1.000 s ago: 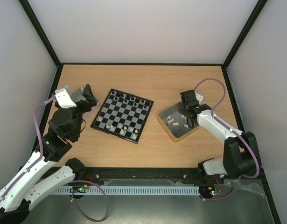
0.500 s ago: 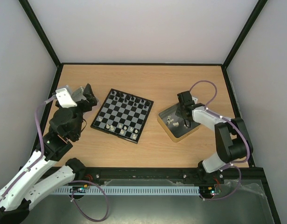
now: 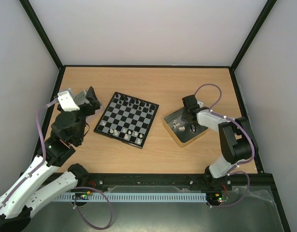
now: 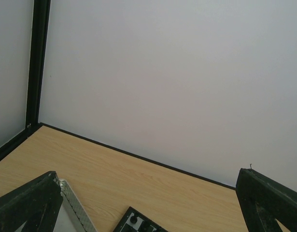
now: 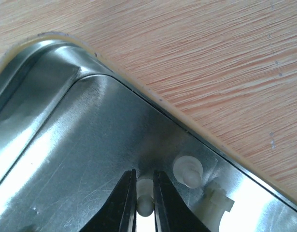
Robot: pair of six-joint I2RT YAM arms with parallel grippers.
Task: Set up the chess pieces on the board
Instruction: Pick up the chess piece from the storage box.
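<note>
Pieces (image 3: pixel 123 131): some stand on both end rows of the board (image 3: pixel 126 118), with gaps.
Tray (image 3: pixel 168 126): holds several more.
Left tool (image 4: pixel 147 173): wide, empty.
Right tool (image 5: pixel 144 193): narrow, pinching a white piece (image 5: pixel 144 206) in the tray.

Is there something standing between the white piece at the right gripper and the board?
Nothing visible blocks it. The right gripper grips the white piece inside the tray; only the tray's low rim and bare table lie before the board.
</note>
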